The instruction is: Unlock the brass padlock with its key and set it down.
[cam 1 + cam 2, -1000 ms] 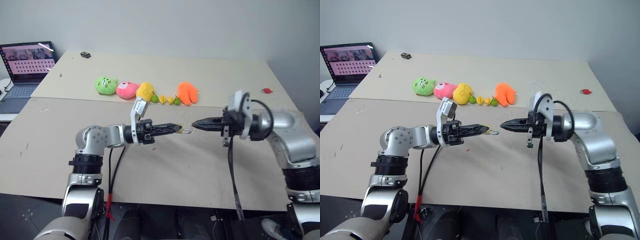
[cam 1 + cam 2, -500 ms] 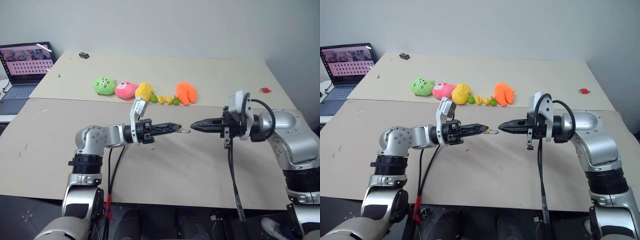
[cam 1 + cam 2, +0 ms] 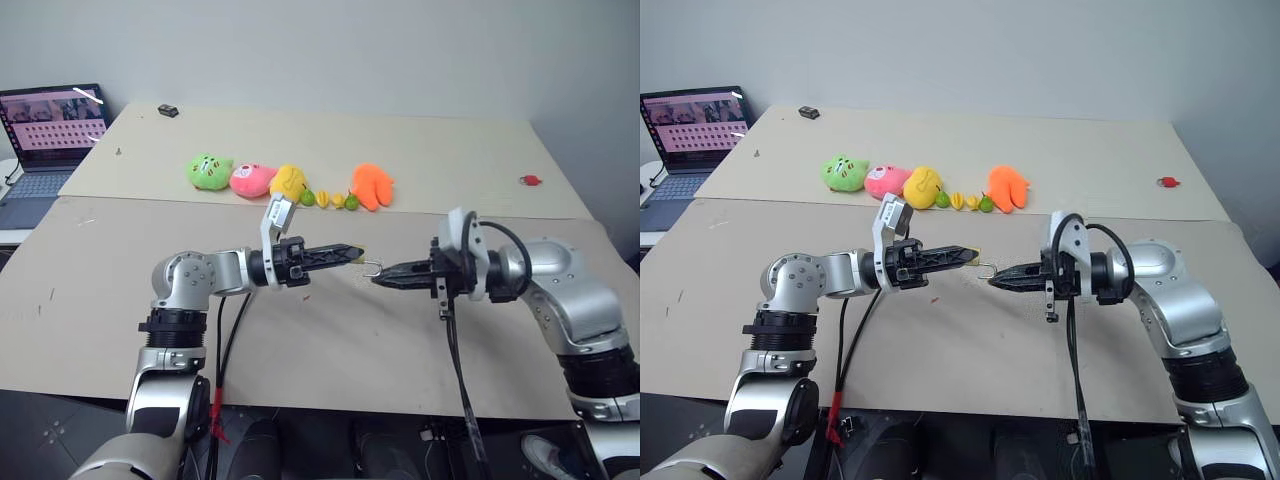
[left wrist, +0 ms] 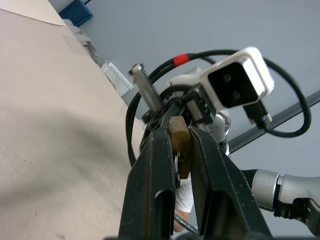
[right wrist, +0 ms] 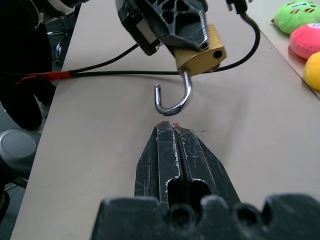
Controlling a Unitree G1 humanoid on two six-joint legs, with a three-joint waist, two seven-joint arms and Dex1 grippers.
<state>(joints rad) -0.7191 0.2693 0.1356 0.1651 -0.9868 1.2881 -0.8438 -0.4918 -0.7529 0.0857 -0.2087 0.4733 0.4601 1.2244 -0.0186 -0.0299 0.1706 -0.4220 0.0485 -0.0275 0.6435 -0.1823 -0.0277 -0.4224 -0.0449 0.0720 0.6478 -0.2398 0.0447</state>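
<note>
The brass padlock [image 5: 202, 47] is pinched at the tips of my left gripper [image 3: 352, 251], held above the middle of the table. Its silvery shackle [image 5: 172, 102] is swung open like a hook with one leg free. My right gripper [image 3: 378, 280] is shut with nothing visible between its fingers. It points left, its tip just beneath the shackle and slightly apart from it. In the left wrist view the padlock [image 4: 178, 140] sits between the two black fingers [image 4: 155, 165]. A small silvery piece shows behind it, and I cannot tell whether that is the key.
A row of plush toys [image 3: 290, 180] lies across the far half of the table. A laptop [image 3: 50, 130] stands at the far left, a small black object [image 3: 169, 110] near the far edge, and a small red item [image 3: 531, 180] at the right.
My right gripper has come down and to the left, bringing its shut tip under the padlock's shackle. The left gripper has stayed in place with the padlock.
</note>
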